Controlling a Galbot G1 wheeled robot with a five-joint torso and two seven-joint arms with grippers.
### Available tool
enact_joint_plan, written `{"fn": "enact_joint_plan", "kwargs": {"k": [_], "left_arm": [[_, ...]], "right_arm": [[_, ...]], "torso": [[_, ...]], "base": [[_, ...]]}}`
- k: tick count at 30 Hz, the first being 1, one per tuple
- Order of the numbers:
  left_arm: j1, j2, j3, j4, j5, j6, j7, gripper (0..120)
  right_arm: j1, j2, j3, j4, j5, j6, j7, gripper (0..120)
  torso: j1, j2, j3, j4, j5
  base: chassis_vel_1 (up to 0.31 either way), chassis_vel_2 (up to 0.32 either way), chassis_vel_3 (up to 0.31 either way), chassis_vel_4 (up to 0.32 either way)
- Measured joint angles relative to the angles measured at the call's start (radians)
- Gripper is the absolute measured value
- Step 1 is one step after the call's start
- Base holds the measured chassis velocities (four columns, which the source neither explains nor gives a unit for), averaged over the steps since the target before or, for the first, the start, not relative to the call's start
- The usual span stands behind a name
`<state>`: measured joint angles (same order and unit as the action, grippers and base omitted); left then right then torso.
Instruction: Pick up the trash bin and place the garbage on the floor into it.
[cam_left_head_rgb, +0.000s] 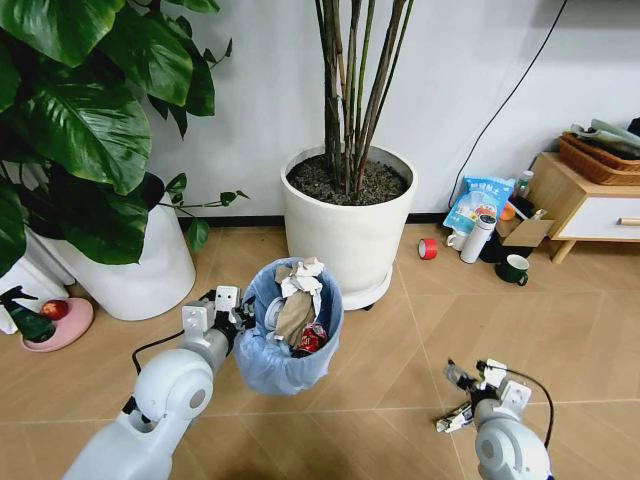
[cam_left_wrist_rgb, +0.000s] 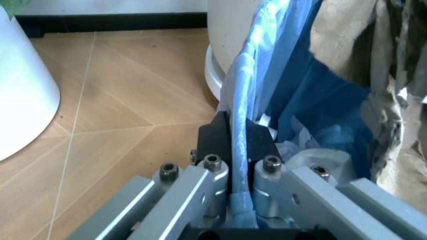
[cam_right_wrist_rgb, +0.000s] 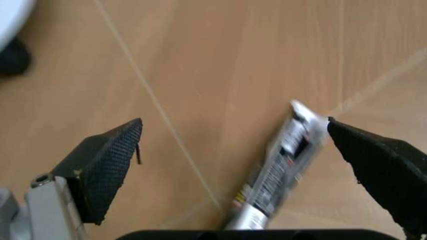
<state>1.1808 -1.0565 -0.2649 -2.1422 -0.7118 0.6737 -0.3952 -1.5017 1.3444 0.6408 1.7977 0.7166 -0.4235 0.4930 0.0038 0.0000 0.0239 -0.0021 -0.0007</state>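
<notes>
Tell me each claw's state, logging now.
Left claw: shut on the trash bin rim.
Right claw: open over a wrapper on the floor.

No legible text; print on the wrapper (cam_right_wrist_rgb: 277, 172) between the right gripper's (cam_right_wrist_rgb: 233, 150) spread fingers is unreadable

Crinkly plastic bin liner (cam_left_head_rgb: 262, 362) (translucent)

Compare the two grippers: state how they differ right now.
The left gripper is shut on the trash bin rim, holding it off the floor; the right gripper is open, low over the floor. The left holds the bin; the right holds nothing, straddling a silver wrapper. Both have black fingertips.
</notes>
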Motion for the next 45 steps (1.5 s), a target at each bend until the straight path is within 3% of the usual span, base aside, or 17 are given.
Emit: {"fn": "enact_joint_plan", "kwargs": {"k": [4, 15, 26, 45], "left_arm": [[0.005, 0.005, 0.000, -0.011, -0.001, 0.000, 0.000, 0], [0.001, 0.017, 0.018, -0.006, -0.006, 0.000, -0.001, 0], [-0.006, 0.035, 0.023, 0.000, -0.018, 0.001, -0.003, 0], [-0.014, 0.035, 0.029, 0.007, -0.020, 0.003, -0.003, 0]], "right_arm": [[-0.001, -0.029, 0.046, -0.073, 0.004, -0.020, -0.074, 100], [0.065, -0.030, 0.057, -0.198, 0.078, -0.050, -0.035, 100], [0.207, -0.050, 0.029, -0.411, 0.092, -0.047, -0.056, 100], [0.350, -0.047, -0.031, -0.582, 0.085, -0.044, -0.038, 100]], "torso": [[0.000, 0.000, 0.000, -0.0001, -0.0001], [0.000, 0.000, 0.000, 0.0000, 0.0001], [0.000, 0.000, 0.000, -0.0001, -0.0003], [0.000, 0.000, 0.000, -0.0001, -0.0009]], "base": [[0.000, 0.000, 0.000, 0.000], [0.000, 0.000, 0.000, 0.000], [0.000, 0.000, 0.000, 0.000], [0.000, 0.000, 0.000, 0.000]]}}
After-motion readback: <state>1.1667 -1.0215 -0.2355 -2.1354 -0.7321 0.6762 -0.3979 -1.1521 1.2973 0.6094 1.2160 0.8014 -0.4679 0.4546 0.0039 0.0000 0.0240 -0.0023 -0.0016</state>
